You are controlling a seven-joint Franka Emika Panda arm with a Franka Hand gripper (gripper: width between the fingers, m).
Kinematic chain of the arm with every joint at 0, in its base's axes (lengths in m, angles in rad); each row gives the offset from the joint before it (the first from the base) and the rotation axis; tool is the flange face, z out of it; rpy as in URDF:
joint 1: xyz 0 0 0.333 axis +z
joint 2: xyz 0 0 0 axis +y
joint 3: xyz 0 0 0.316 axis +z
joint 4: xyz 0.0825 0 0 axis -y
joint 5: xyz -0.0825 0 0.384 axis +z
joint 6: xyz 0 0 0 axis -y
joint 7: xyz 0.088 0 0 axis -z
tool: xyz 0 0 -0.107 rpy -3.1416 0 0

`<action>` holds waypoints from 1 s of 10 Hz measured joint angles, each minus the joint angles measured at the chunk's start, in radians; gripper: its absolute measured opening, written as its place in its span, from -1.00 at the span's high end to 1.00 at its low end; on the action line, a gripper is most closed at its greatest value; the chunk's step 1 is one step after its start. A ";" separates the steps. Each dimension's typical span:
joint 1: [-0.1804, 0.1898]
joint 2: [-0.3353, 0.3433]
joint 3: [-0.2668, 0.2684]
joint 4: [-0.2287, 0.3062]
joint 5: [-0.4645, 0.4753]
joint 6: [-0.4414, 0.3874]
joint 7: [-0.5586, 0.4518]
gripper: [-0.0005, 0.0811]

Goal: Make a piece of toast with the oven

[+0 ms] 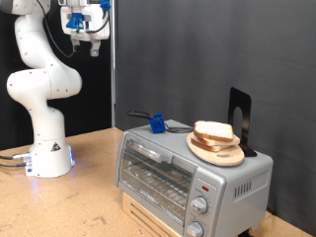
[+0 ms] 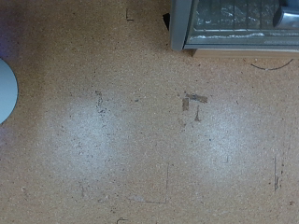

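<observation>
One big white arm (image 1: 41, 84) stood up tall, and we saw its gripper (image 1: 81, 41) high up, far from the oven (image 1: 188, 176). The gripper was open. Two toast slices (image 1: 214, 132) sat on a plate (image 1: 215, 150) on the oven.

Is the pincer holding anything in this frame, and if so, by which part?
Nothing is held. The pincer hangs high at the exterior view's top, far from the bread slices on the plate atop the oven.
</observation>
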 joint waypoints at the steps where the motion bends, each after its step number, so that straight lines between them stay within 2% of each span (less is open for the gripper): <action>1: 0.013 -0.004 -0.010 0.004 0.004 -0.013 -0.107 -0.99; 3: 0.043 -0.042 -0.054 0.006 -0.032 -0.004 -0.350 -0.99; 4: 0.046 -0.050 -0.070 -0.002 -0.090 0.046 -0.459 -0.99; 5: 0.052 -0.043 -0.075 -0.018 -0.126 0.095 -0.534 -0.99; 6: 0.050 -0.045 -0.075 -0.017 -0.111 0.083 -0.502 -0.99; 7: 0.067 -0.055 -0.083 -0.018 -0.082 0.081 -0.586 -0.99; 8: 0.101 -0.078 -0.101 -0.021 -0.058 0.082 -0.688 -0.99; 9: 0.135 -0.102 -0.117 -0.040 -0.050 0.120 -0.785 -0.99; 10: 0.164 -0.109 -0.128 -0.077 -0.053 0.197 -0.882 -0.99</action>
